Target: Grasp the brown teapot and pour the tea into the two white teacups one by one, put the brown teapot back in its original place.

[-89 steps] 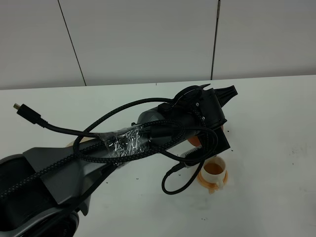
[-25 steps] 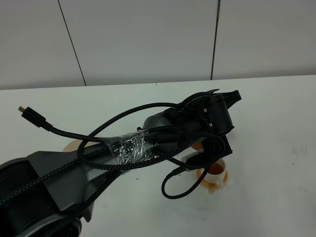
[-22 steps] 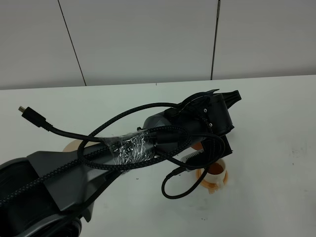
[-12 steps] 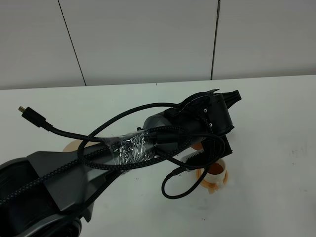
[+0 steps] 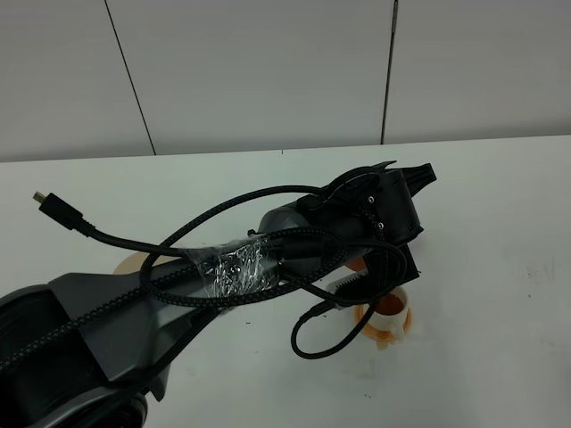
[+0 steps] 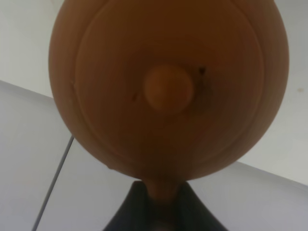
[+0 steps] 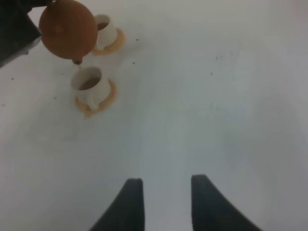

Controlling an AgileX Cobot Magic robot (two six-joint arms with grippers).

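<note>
Nothing has visibly shifted over the last second; compared with a few seconds back the left arm sits lower and further right over the nearer cup. Left gripper is clamped shut on the handle of the brown teapot, which hangs tipped with its spout just above the nearer white teacup on its orange saucer, tea showing inside; the second white teacup on its own saucer stands just beyond, partly hidden by the pot. Right gripper hovers well apart over the bare white table, jaws slightly open, holding nothing.
</note>
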